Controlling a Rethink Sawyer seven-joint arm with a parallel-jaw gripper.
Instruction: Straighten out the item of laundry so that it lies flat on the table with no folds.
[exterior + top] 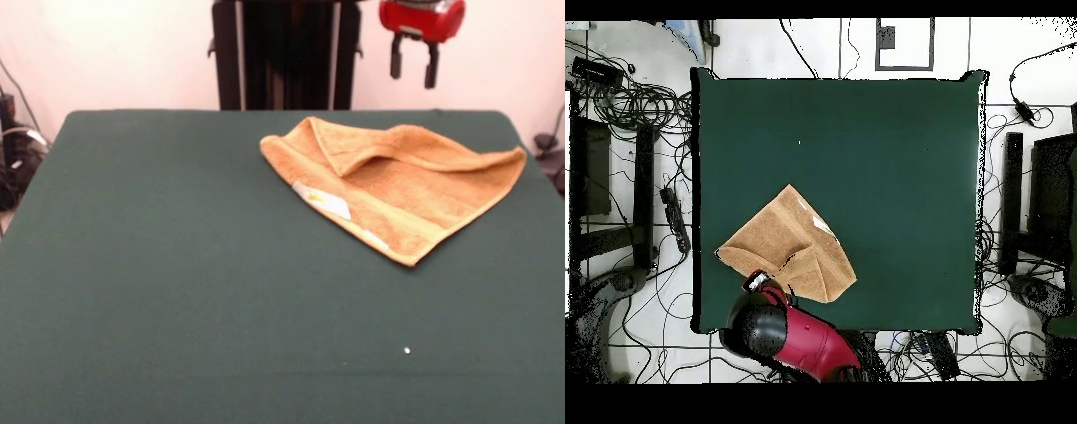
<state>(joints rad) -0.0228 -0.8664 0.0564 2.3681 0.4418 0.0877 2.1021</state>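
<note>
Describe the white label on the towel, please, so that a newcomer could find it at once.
Start from the green table and find the orange towel near its far side, below the raised gripper. Along the towel's front left edge lies the label, the only white patch on the cloth.

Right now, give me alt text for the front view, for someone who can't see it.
An orange-yellow towel lies partly folded over itself on the far right part of a dark green table, a white label showing at its near-left edge. The red gripper hangs open above the table's far edge, clear of the towel.
</note>
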